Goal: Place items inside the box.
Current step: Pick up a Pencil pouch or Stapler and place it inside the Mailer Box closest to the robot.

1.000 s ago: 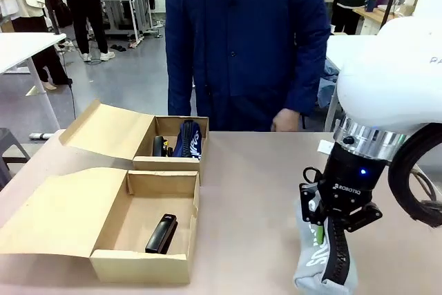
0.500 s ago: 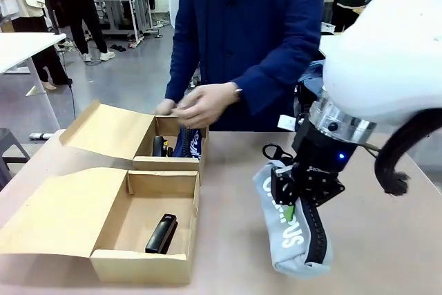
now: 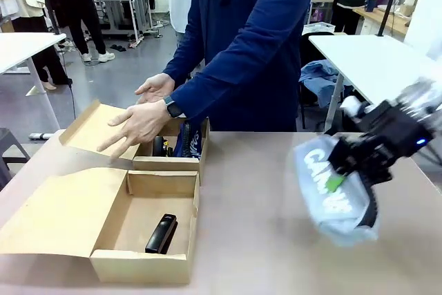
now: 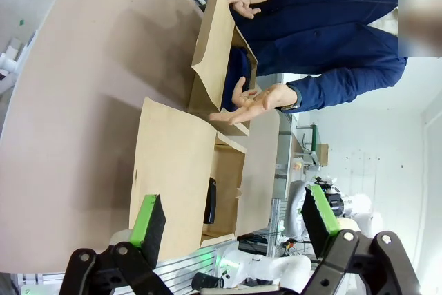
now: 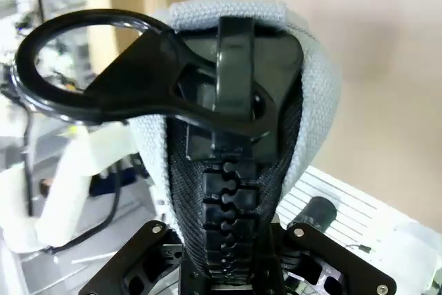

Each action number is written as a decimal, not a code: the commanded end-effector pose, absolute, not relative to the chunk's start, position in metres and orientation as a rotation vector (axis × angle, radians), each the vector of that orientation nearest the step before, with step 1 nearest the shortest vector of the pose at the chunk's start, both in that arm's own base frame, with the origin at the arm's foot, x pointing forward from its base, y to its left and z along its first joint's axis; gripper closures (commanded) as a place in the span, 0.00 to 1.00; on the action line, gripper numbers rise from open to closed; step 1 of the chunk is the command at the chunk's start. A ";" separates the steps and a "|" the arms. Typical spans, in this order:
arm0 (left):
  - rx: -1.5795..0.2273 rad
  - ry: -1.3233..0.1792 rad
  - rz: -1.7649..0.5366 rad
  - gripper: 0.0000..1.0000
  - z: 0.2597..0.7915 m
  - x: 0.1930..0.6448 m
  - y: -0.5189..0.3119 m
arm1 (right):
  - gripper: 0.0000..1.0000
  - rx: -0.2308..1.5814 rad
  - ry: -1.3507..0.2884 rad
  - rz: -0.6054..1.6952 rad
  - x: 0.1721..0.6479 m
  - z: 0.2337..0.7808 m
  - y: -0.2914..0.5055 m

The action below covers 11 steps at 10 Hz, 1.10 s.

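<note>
My right gripper point(image 3: 353, 162) is shut on the grey "CAMPUS" pencil case point(image 3: 333, 195) and holds it tilted in the air above the table's right side. In the right wrist view the case point(image 5: 304, 94) shows its black zip and ring pull point(image 5: 138, 67) between the fingers. The black stapler point(image 3: 161, 233) lies in the near cardboard box point(image 3: 141, 265). The navy blue pouch point(image 3: 189, 140) stands in the far box point(image 3: 169, 164). My left gripper point(image 4: 233, 222) is open, high off to the side of both boxes, with nothing in it. The small yellow tool is hidden.
A person in a dark blue coat stands at the far side, with one hand point(image 3: 138, 126) over the far box's open flap point(image 3: 103, 129) and the other hand point(image 3: 155, 88) just above. The near box's lid point(image 3: 55, 215) lies open to the left.
My right gripper swung the pencil case right and up, now blurred and tilted. The person's hands moved from above the pouch out over the far box's flap.
</note>
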<state>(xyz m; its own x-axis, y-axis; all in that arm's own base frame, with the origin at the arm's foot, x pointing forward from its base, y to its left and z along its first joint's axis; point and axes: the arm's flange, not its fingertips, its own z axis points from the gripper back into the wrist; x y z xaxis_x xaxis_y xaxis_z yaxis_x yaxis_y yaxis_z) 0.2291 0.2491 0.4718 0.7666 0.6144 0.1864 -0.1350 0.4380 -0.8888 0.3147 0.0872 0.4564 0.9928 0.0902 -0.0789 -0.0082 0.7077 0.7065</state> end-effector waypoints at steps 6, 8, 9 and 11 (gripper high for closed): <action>-1.034 -0.557 0.476 0.00 0.471 0.230 0.249 | 0.93 0.837 0.135 -0.004 0.322 0.441 0.060; -1.034 -0.557 0.476 0.00 0.471 0.230 0.249 | 0.93 0.736 0.103 -0.002 0.330 0.453 0.108; -1.034 -0.557 0.476 0.00 0.471 0.230 0.249 | 0.93 0.680 0.117 0.010 0.337 0.453 0.126; -1.034 -0.557 0.476 0.00 0.471 0.230 0.249 | 0.93 0.666 0.139 0.019 0.338 0.448 0.128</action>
